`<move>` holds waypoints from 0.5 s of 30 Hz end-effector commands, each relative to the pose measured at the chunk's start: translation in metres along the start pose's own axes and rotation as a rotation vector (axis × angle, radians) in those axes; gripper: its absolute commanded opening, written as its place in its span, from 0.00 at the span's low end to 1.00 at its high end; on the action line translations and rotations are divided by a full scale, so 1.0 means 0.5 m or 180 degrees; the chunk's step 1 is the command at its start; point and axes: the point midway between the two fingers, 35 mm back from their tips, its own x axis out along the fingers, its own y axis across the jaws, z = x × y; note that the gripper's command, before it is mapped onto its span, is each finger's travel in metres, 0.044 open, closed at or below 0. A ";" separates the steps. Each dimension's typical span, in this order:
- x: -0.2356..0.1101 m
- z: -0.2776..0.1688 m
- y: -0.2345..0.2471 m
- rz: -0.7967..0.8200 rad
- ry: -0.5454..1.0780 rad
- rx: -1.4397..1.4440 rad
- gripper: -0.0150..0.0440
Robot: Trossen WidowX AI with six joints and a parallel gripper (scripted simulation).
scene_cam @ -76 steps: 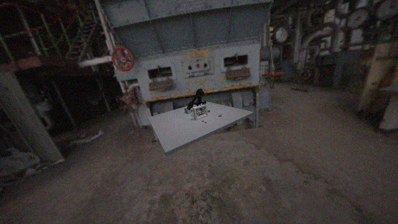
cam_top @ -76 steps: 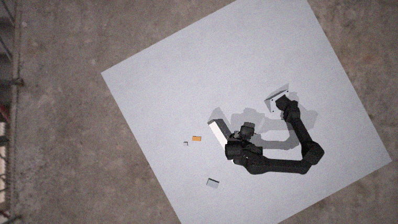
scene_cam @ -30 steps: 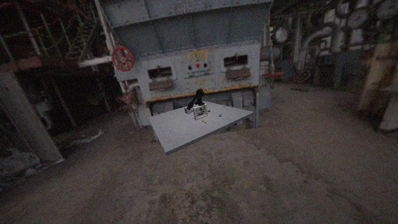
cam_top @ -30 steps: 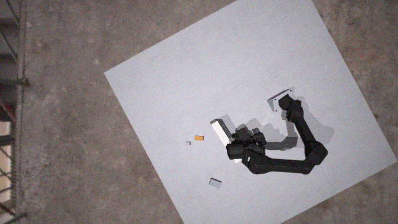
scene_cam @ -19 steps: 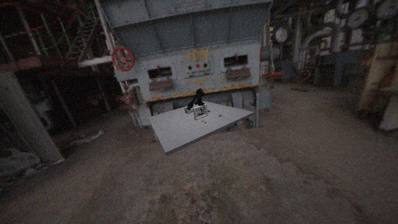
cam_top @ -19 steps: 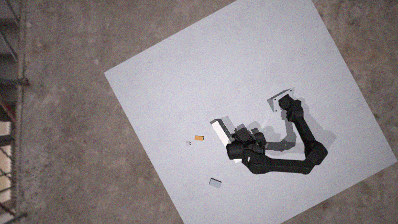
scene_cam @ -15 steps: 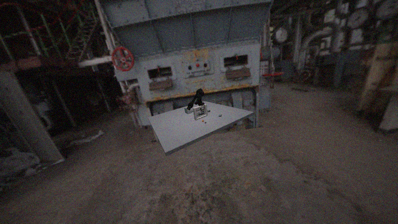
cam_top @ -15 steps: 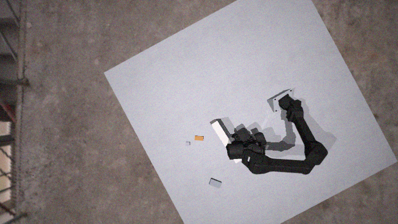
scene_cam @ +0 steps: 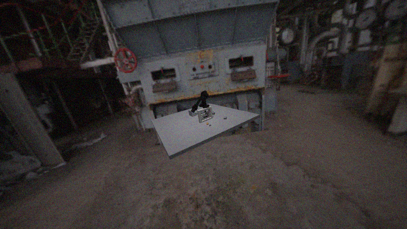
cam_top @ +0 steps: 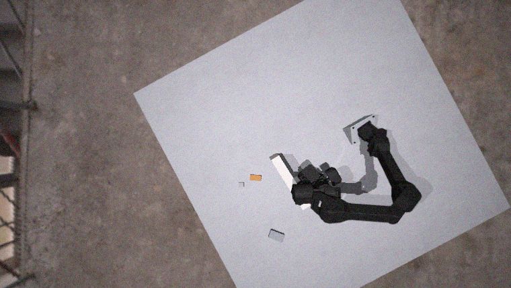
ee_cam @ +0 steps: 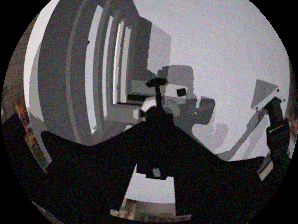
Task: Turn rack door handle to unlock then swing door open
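Evidently, handle (ee_cam: 158, 97) between claw (cam_top: 319, 182) (ee_cam: 158, 128) fingers, clamped.

Arm (cam_top: 372, 213) (scene_cam: 200, 101) bent in an elbow toward tabletop's right corner (top view); gripper (cam_top: 316, 181) (ee_cam: 158, 128) closed on something (fingers mostly hidden).

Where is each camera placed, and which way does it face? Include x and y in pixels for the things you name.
Top: above the table (cam_top: 214, 107) (scene_cam: 182, 133), facing down; the whole arm (cam_top: 372, 212) (scene_cam: 201, 102) shows.
Exterior: beyond the table, facing across and down at the frame's (cam_top: 282, 171) (scene_cam: 200, 115) (ee_cam: 46, 60) front; the arm, small, stands behind it.
Wrist: on the arm, looking past the dark gripper (ee_cam: 157, 112) along the frame; the arm's base end shows at right.
Top and exterior share the orange block (cam_top: 255, 177) (scene_cam: 207, 123).
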 end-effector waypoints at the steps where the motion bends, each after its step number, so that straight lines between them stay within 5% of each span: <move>1: -0.001 0.007 -0.012 -0.0009 -0.0007 -0.0215 0.28; 15: -0.001 0.024 -0.042 -0.0013 -0.0007 -0.1026 0.28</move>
